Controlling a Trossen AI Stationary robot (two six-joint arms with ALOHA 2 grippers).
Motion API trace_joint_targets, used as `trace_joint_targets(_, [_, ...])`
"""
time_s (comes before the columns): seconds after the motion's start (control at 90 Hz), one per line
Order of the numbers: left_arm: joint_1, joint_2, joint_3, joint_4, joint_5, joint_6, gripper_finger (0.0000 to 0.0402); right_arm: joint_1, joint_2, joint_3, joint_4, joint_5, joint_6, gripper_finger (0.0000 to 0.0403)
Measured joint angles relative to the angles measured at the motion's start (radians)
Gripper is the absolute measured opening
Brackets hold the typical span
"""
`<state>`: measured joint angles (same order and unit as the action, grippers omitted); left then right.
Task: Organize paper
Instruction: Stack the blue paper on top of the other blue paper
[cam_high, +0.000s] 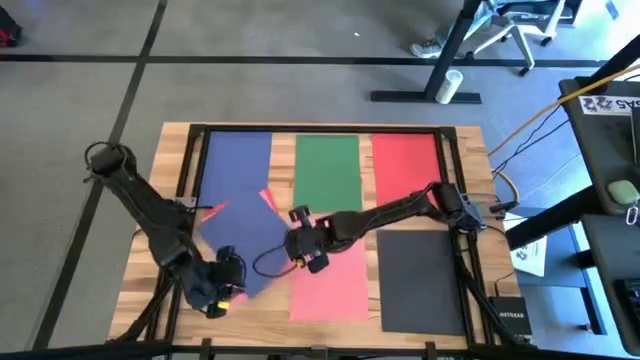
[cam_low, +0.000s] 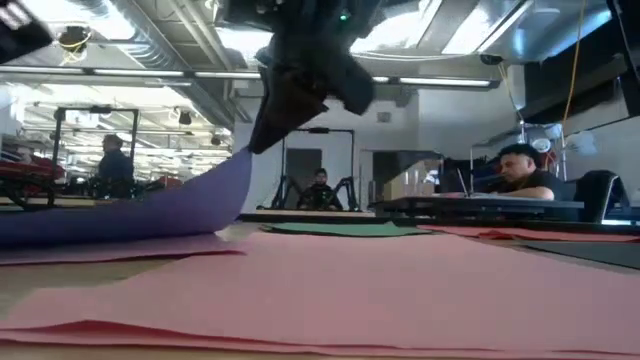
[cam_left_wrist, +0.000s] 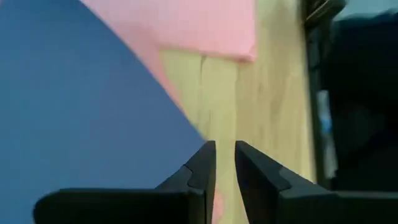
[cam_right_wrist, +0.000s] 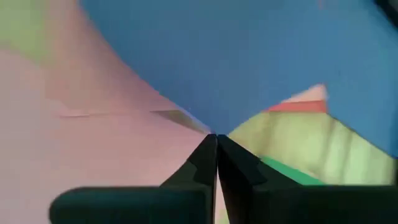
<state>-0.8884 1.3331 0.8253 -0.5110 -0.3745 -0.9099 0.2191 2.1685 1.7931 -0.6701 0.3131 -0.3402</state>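
The right gripper (cam_high: 297, 240) had its jaws clenched on a corner of the loose blue sheet (cam_high: 243, 240), lifting it mid-desk (cam_high: 150, 210); the left gripper (cam_high: 222, 290) hovered by its near edge, jaws slightly parted.

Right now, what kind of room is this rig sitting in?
Probably a shared robotics lab or workshop: the wooden table stands on a smooth grey floor, more robot rigs line the background, and a person works at a desk nearby.

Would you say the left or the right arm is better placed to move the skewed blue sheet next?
Right, probably. The right gripper is shut on a corner of the skewed blue sheet, lifting it, while the left gripper sits slightly open beside the sheet's opposite corner.
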Motion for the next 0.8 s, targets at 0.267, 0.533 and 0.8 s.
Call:
trace_joint_targets(0.267, [-0.014,0.192,-0.001,0.032,0.052,-0.06,0.001,-0.077,0.0,0.06,-0.014,0.02,0.022,0.0])
trace_joint_targets(0.533, [-0.039,0.283,0.0,0.117,0.069,-0.098,0.0007,-0.127,0.0,0.104,-0.017,0.061,0.022,0.0])
trace_joint_targets(0.8, [-0.042,0.321,0.003,0.097,0.066,-0.103,0.0007,-0.136,0.0,0.131,-0.048,0.088,0.021,0.0])
